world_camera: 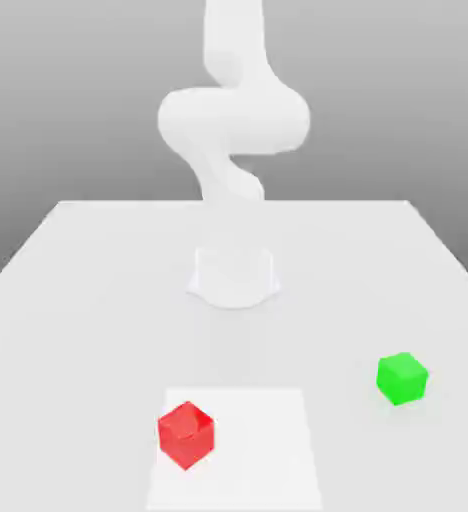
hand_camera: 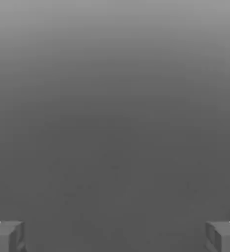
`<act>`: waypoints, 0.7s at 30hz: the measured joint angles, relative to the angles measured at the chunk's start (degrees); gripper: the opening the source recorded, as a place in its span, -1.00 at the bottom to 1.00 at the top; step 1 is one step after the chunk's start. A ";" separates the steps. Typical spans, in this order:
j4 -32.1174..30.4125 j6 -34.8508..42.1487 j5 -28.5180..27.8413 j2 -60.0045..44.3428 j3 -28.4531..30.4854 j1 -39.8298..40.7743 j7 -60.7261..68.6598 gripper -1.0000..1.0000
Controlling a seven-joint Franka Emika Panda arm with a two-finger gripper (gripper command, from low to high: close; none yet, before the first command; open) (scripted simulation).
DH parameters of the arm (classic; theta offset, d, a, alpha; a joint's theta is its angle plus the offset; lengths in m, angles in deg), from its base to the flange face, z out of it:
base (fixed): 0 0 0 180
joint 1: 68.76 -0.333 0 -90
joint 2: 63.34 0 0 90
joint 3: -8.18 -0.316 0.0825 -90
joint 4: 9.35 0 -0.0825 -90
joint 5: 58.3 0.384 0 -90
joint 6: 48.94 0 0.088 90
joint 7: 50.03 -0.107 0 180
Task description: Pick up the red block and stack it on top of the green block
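The red block [world_camera: 186, 435] is plain bright red and sits on a paler white square patch [world_camera: 268, 450] of the light grey table [world_camera: 78, 300]. To the exterior view's right, the green block [world_camera: 402, 378] is plain bright green. The arm [world_camera: 233, 115] is white, and the fingertips [hand_camera: 6, 236] are grey.

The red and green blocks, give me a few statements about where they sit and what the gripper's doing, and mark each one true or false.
1. The red block rests on the table, apart from the green block. True.
2. The red block is stacked on the green block. False: both sit separately on the table.
3. In the exterior view, the green block is to the right of the red block. True.
4. The gripper is shut on the red block. False: its fingers stand wide apart with nothing between them.
5. The red block lies on a lighter square patch of the table. True.
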 joint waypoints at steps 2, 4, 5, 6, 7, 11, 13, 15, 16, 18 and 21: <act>-1.87 -2.27 -0.29 -4.44 -0.91 1.65 -3.39 0.00; -3.65 -4.45 -0.62 -8.67 -1.73 3.18 -6.65 0.00; -4.53 -5.52 -0.80 -10.76 -2.10 3.91 -8.27 0.00; -5.41 -6.59 -0.97 -12.84 -2.46 4.62 -9.89 0.00; -6.29 -7.66 -1.17 -14.93 -2.74 5.26 -11.51 0.00; -9.78 -11.91 -1.97 -23.27 -3.66 7.64 -18.05 0.00; -11.53 -14.01 -2.39 -27.43 -3.61 8.34 -21.31 0.00; -13.28 -16.17 -2.59 -31.59 -3.60 9.08 -24.45 0.00; -14.16 -17.24 -2.60 -33.66 -3.57 9.40 -25.94 0.00; -15.91 -19.36 -2.33 -37.79 -3.03 9.80 -28.71 0.00; -18.34 -22.70 -1.17 -43.93 -2.73 10.24 -32.09 0.00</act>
